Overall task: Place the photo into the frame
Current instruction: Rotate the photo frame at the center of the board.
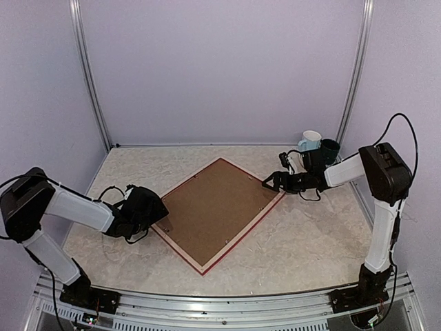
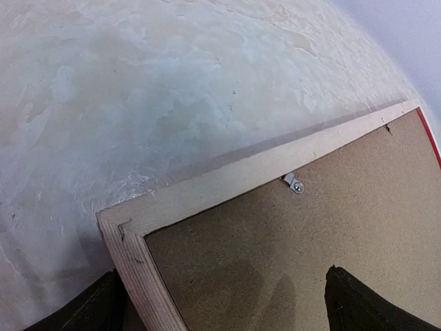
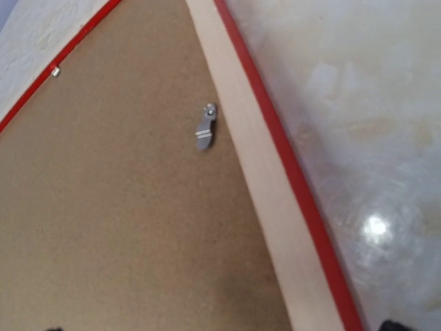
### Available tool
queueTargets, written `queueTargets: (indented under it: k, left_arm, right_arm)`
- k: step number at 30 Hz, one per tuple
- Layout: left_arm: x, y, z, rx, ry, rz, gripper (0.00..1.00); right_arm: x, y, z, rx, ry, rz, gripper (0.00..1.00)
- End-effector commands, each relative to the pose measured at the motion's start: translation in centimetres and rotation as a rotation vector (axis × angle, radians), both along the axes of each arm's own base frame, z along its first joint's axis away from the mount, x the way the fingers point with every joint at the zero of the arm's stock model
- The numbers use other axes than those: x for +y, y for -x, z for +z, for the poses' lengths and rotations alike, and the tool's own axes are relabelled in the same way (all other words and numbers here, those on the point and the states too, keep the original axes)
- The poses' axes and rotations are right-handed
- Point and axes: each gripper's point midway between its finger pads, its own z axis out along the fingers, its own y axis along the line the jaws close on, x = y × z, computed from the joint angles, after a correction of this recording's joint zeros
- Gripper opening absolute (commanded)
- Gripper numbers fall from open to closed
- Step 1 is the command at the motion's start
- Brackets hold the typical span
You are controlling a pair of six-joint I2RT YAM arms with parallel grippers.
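The frame (image 1: 242, 234) lies face down in the middle of the table, turned like a diamond, with its pale wood back and thin red edge showing. The brown backing board (image 1: 217, 210) fills it. The photo is hidden. My left gripper (image 1: 160, 214) hovers open at the frame's left corner. In the left wrist view its dark fingertips (image 2: 96, 307) straddle the wooden corner (image 2: 131, 234), one outside the frame and one over the board (image 2: 289, 255). My right gripper (image 1: 270, 183) is open at the right corner, over the wood rim (image 3: 255, 179) and near a metal clip (image 3: 205, 131).
A white mug (image 1: 311, 141) and a dark teal cup (image 1: 329, 148) stand at the back right, just behind the right arm. Another small metal clip (image 2: 293, 183) holds the board near the left corner. Walls with metal rails close in the table on three sides.
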Motion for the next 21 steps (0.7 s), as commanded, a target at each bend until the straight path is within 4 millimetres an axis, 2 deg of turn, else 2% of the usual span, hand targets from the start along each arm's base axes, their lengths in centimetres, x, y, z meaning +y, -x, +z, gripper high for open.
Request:
queueTargets:
  k: [1,11,21]
  left_arm:
    - [-3.4,-2.1,1.6,-0.048,0.062,-0.135,0.99]
    - [-5.2,-4.3,1.1,-0.045,0.067,-0.233,0.99]
    - [-8.0,-5.9,1.0,-0.068,0.087,-0.351,0.99]
  right_arm:
    - [0.8,2.2,-0.3,0.017,0.007,0.018,0.99]
    - [0.3,6.5,0.2,0.041,0.030,-0.023,0.99]
    - [-0.3,9.5,1.1,0.034,0.053,-0.023,0.99]
